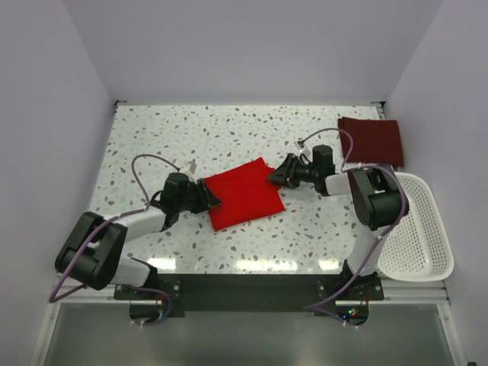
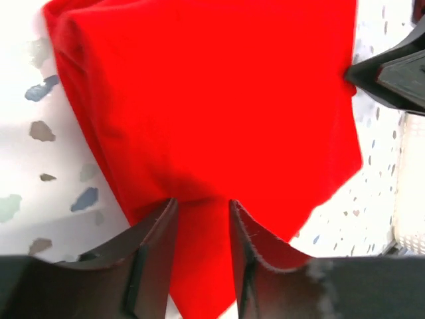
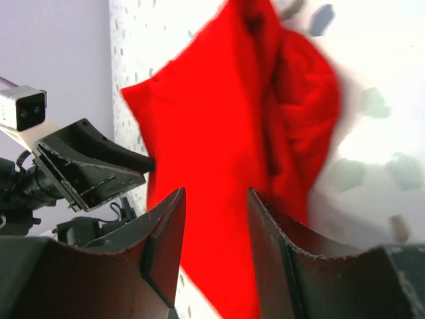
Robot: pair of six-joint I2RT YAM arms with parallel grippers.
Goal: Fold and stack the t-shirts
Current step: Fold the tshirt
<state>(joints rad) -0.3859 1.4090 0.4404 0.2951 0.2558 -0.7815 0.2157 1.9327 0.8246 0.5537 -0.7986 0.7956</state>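
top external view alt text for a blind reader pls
A folded bright red t-shirt lies centred on a speckled table, the left gripper at its left edge and the right gripper at its right corner. A folded dark maroon t-shirt sits far right, a white basket nearer the arms.

I read the bright red shirt (image 1: 244, 193) and the maroon shirt (image 1: 371, 140) as soft matt cloth. The basket (image 1: 418, 229) is white perforated plastic, and the tabletop (image 1: 191, 137) is smooth speckled stone-look with a slight sheen. The left gripper (image 2: 202, 201) has matt black plastic fingers (image 2: 154, 252) with rough edges.
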